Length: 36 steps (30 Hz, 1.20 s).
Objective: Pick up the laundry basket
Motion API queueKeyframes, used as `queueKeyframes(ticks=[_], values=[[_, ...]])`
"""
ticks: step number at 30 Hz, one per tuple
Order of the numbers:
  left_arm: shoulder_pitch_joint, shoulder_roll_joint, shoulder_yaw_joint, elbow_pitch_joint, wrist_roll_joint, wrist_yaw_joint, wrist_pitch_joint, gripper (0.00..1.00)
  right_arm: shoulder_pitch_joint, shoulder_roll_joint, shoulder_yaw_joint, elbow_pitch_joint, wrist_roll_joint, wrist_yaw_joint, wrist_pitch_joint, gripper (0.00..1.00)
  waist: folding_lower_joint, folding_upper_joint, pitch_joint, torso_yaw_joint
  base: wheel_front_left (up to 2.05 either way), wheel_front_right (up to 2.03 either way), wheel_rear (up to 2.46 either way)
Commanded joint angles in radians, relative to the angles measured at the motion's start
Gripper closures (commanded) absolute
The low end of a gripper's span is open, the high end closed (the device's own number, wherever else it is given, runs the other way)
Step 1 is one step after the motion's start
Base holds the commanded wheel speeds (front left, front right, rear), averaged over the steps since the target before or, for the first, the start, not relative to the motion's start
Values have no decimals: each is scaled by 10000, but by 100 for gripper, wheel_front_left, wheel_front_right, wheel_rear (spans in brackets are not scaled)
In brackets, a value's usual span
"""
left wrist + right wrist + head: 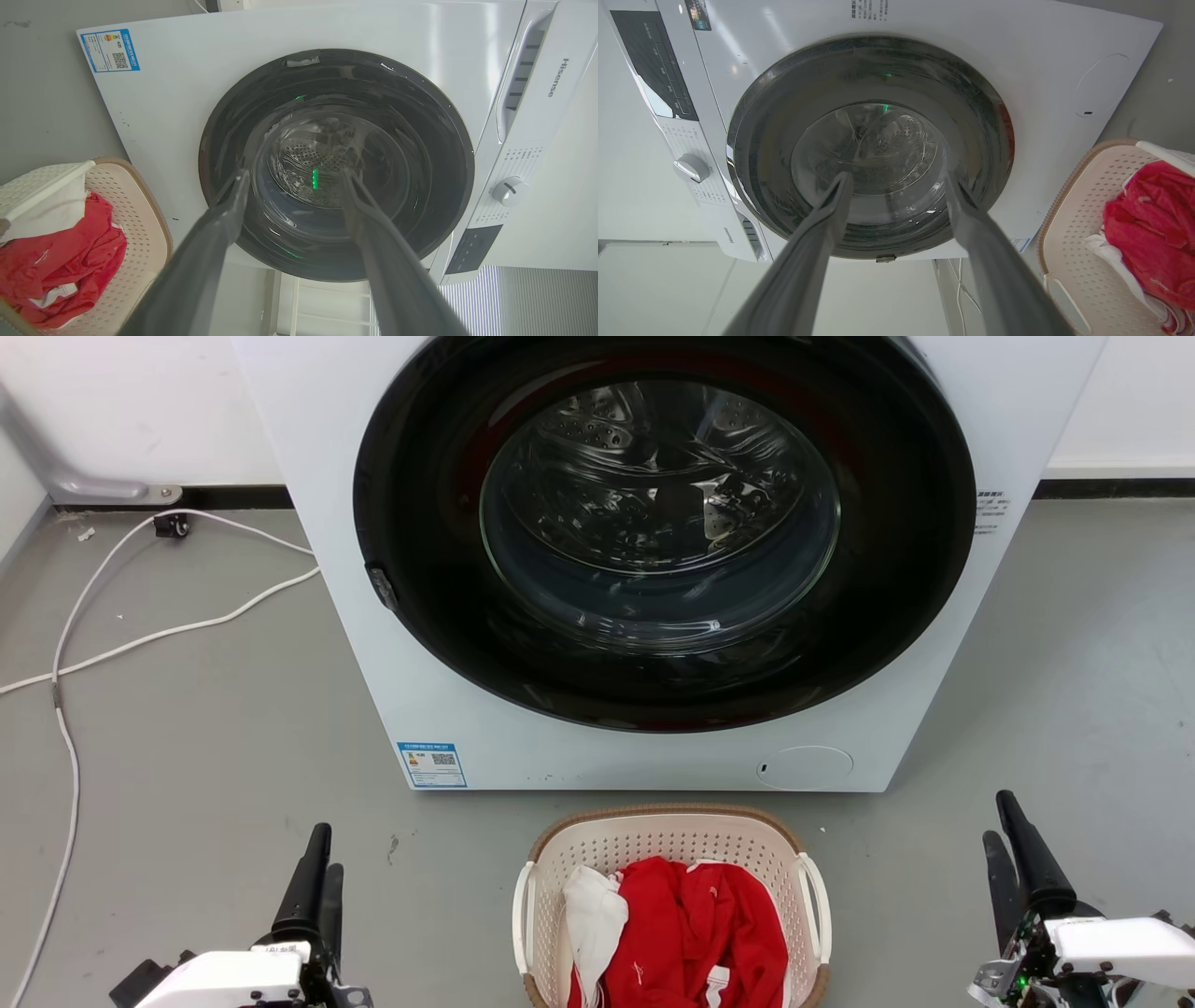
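Note:
The laundry basket, cream-white and perforated with a brown rim and white side handles, sits on the floor at the bottom centre of the head view, just in front of the washing machine. Red and white clothes lie inside it. My left gripper is open at the lower left, well to the left of the basket. At the lower right stands my right gripper, also open, and apart from the basket. The basket appears at the left of the left wrist view, and the basket at the right of the right wrist view. Both grippers hold nothing.
A white front-loading washing machine with a shut dark round door stands right behind the basket. White cables trail over the grey floor at the left. A wall runs behind the machine.

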Motion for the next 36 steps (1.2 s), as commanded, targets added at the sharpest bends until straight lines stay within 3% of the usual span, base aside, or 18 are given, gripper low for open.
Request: queueKeyframes(ticks=[1, 11, 24, 36], values=[[-29, 31, 69, -172, 361, -10, -130, 0, -14, -21, -59, -253, -592, 5, -145, 0, 0, -1, -7, -3, 0, 0, 0], [95, 38, 181, -346, 1384, -14, -496, 0, 57, -22, -202, -586, -2449, 7, -514, 0, 0, -1, -32, -7, 0, 0, 0], [189, 46, 915, -1245, 3641, -9, -975, 0, 188, -24, 9, -1782, -6124, 10, -995, 0, 0, -1, -39, -16, 0, 0, 0], [458, 53, 321, -2172, 6079, 260, -1361, 0, 326, -25, 398, -2606, -8676, 13, -1381, 0, 0, -1, -17, -49, 0, 0, 0]])
